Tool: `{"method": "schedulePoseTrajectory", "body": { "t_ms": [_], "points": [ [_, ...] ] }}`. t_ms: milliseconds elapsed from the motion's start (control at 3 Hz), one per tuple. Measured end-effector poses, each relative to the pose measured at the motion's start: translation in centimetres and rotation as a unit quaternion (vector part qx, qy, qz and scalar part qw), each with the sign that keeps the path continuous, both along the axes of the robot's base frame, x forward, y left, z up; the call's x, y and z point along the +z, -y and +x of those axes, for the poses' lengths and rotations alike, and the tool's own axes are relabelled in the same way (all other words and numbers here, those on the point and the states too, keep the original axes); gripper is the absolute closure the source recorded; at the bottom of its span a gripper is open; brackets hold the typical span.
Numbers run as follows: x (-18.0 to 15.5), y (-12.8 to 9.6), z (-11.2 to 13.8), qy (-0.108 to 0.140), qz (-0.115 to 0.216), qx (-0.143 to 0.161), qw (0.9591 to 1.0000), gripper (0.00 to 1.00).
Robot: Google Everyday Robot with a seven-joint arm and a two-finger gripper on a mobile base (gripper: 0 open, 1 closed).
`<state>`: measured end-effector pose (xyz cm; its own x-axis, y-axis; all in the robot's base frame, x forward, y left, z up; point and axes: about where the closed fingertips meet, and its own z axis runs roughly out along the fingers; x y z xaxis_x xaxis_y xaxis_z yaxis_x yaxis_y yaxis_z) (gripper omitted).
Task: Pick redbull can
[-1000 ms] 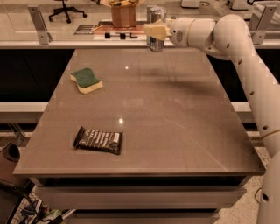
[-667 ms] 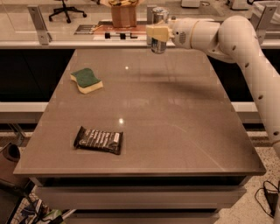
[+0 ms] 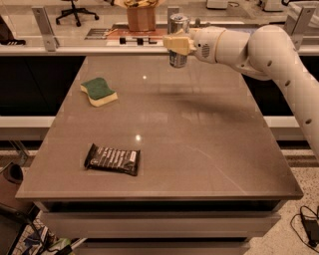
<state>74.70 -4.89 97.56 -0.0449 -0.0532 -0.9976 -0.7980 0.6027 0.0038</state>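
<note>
The redbull can point(image 3: 177, 25) is a slim silver-and-blue can with a silver top, upright, held clear above the far edge of the table. My gripper point(image 3: 177, 44) comes in from the right on the white arm and is shut on the can's middle; its cream fingers point(image 3: 179, 43) cover part of the can's body. The can's shadow falls on the tabletop below and to the right.
A green-and-yellow sponge point(image 3: 98, 91) lies at the table's point(image 3: 209, 144) left rear. A dark snack bar wrapper point(image 3: 112, 159) lies near the front left. A railing and a brown box point(image 3: 141, 15) stand behind the table.
The arm has moved the can slightly toward the camera while it stays lifted. The sponge and wrapper have not moved.
</note>
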Motion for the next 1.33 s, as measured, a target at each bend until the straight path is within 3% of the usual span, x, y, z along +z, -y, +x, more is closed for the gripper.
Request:
{"method": "schedulePoseTrajectory", "body": {
  "t_ms": [333,667,1000,1333],
  "points": [
    [0.1,-0.3,0.0,0.01,-0.001,0.0,1.0,1.0],
    [0.8,-0.4,0.5,0.052,-0.015,0.004,0.9985,1.0],
    [1.7,-0.2,0.4,0.114,-0.055,0.011,0.9918,1.0],
    [2.7,0.0,-0.3,0.186,-0.115,0.013,0.9757,1.0]
  ]
}}
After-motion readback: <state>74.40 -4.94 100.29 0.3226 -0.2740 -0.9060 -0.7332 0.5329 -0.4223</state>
